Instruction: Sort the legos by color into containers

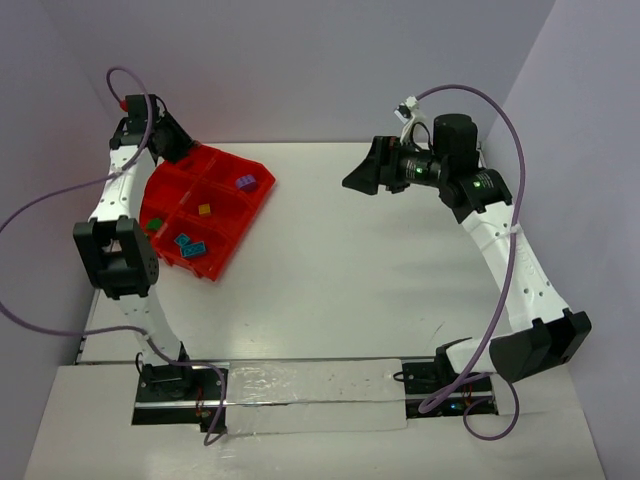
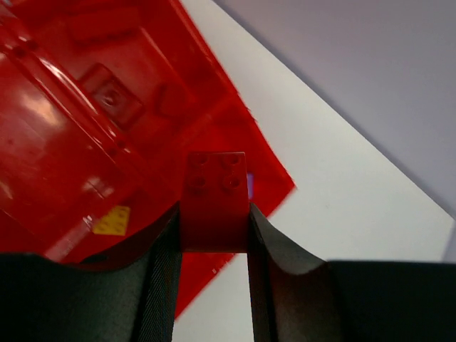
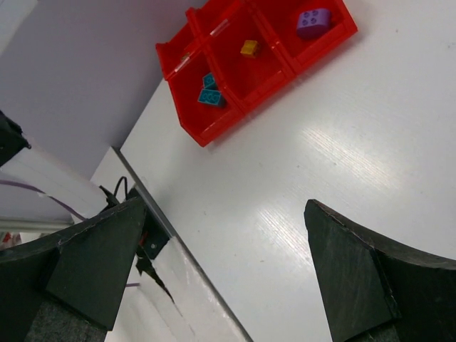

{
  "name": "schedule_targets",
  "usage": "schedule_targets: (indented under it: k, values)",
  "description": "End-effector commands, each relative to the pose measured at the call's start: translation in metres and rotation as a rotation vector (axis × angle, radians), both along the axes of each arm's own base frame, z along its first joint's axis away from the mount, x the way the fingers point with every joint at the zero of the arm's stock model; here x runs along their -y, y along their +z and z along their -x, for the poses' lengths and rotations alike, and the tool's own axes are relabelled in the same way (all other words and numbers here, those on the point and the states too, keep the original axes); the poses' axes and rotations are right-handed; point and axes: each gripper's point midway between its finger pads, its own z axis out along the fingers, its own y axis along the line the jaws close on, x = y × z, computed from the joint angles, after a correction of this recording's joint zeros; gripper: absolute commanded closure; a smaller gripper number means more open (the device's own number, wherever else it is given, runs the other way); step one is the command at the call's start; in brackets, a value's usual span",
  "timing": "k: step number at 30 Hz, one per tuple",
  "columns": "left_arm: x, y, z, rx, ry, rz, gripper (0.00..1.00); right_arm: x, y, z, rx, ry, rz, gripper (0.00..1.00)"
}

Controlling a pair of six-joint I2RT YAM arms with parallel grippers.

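Over on the left, the left gripper [image 1: 170, 142] hangs above the far-left corner of the red tray [image 1: 218, 168], its two fingers closed snugly on a red brick [image 2: 216, 201], one against each side face. The brick's four studs face the wrist camera and it looks square, so it has no long axis to line up. What matters, I'd say, is that the tray lies straight beneath the brick: a lowering and a let-go should be enough, with no sideways travel. The end compartment under it looks bare, though red on red makes that hard to be sure of. The tray sits askew on the table [image 1: 330, 300]. Across it I can pick out a speck of green [image 1: 153, 226] in a compartment on its left side, cyan bricks [image 3: 210, 92] in the near end, a yellow brick [image 3: 249, 48] in the middle and a purple brick [image 3: 314, 21] in the far right section. A yellow patch shows through the plastic in the left wrist view; brick or sticker, I cannot tell. Far to the right, the right gripper [image 1: 358, 178] is held high, well apart from the tray, fingers spread wide with nothing between them, so the left arm is plainly the nearer one. I can read no brand, label or writing anywhere.
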Motion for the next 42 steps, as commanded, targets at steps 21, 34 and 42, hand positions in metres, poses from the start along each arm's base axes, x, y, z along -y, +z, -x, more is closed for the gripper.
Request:
schedule_targets:
  k: [21, 34, 42]
  values:
    - [-0.049, -0.032, -0.053, -0.044, 0.110, -0.142, 0.02, 0.010, -0.011, 0.010, -0.011, -0.040, 0.050, 0.00]
    - [0.031, 0.176, 0.073, 0.434, -0.139, -0.193, 0.01, 0.077, -0.018, -0.017, 0.028, -0.500, 0.173, 0.00]
    - [0.038, 0.206, 0.150, 0.587, -0.183, -0.197, 0.01, 0.100, -0.030, -0.017, 0.004, -0.628, 0.214, 0.00]
